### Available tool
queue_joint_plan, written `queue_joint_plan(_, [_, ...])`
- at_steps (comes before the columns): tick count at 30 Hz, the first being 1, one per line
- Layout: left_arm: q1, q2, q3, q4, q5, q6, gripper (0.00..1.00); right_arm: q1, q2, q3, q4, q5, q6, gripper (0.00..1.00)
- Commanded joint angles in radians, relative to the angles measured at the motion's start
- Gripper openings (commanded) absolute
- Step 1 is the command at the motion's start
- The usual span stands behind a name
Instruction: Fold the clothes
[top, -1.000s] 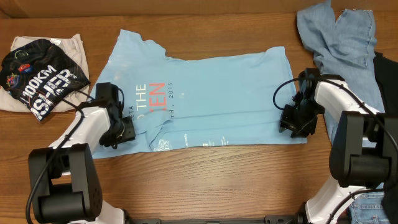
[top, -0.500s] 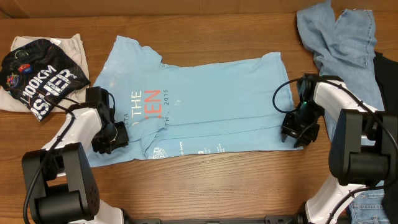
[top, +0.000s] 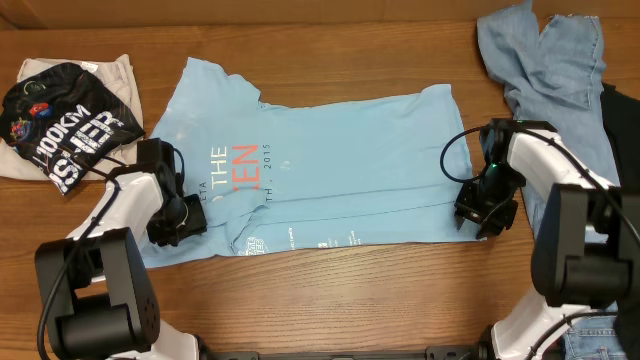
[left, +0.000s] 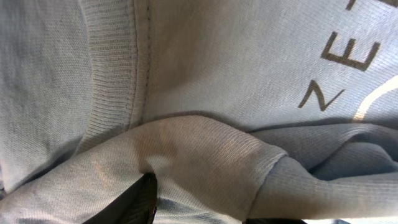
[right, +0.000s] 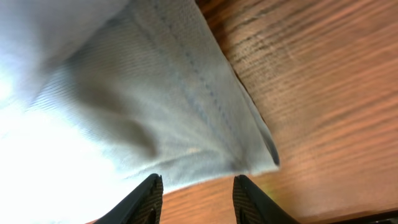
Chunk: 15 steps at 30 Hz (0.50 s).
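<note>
T-shirt (top: 340, 150), sky-blue. Lies spread across the middle of the tabletop (top: 350, 300), collar end toward the left arm, hem end toward the right. Shows navy and red lettering (top: 237, 165) near the left end. Carries a narrow doubled-over band along the near edge, with small white print on it.

Left hand (top: 185, 215) next. Sits low on the near left part of the T-shirt, just beside the lettering. From the left wrist, looks part open, with a raised fold of blue cloth at the fingertips. Has the ribbed collar (left: 112, 74) just above that fold and navy letters at upper right.

Right hand (top: 487, 210) last. Rests at the near right corner of the T-shirt, at the hem (right: 205, 118). From the right wrist, shows fingers (right: 148, 198) standing apart with bare wood between them. Meets the stitched hem edge right at the fingertips (pinched or only touched, cannot tell).

Elsewhere: black shirt (top: 65, 125) with white lettering, bunched at the far left, apart from the T-shirt. Jeans (top: 545, 60), heaped at the far right corner beyond the right arm, near the T-shirt's far right corner.
</note>
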Motion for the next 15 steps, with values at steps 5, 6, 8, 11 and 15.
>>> queue_joint_plan(5, [0.000,-0.045,0.128,-0.019,0.082,0.044,0.51,-0.002,-0.194,-0.003,0.050,0.014,0.002,0.41])
queue_joint_plan(6, [-0.005,-0.066,0.141,-0.023,0.089,0.052,0.53,-0.002,-0.224,0.000,0.068,0.014,0.001,0.41])
queue_joint_plan(8, [-0.019,-0.111,0.167,-0.032,0.089,0.068,0.60,-0.002,-0.284,0.018,0.105,0.011,-0.031,0.49])
queue_joint_plan(11, [-0.036,-0.179,0.199,-0.033,0.090,0.071,1.00,-0.002,-0.349,0.056,0.148,-0.027,-0.099,0.66])
queue_joint_plan(15, [-0.032,-0.213,0.262,-0.003,0.168,0.162,1.00,-0.002,-0.404,0.083,0.197,-0.068,-0.136,0.79])
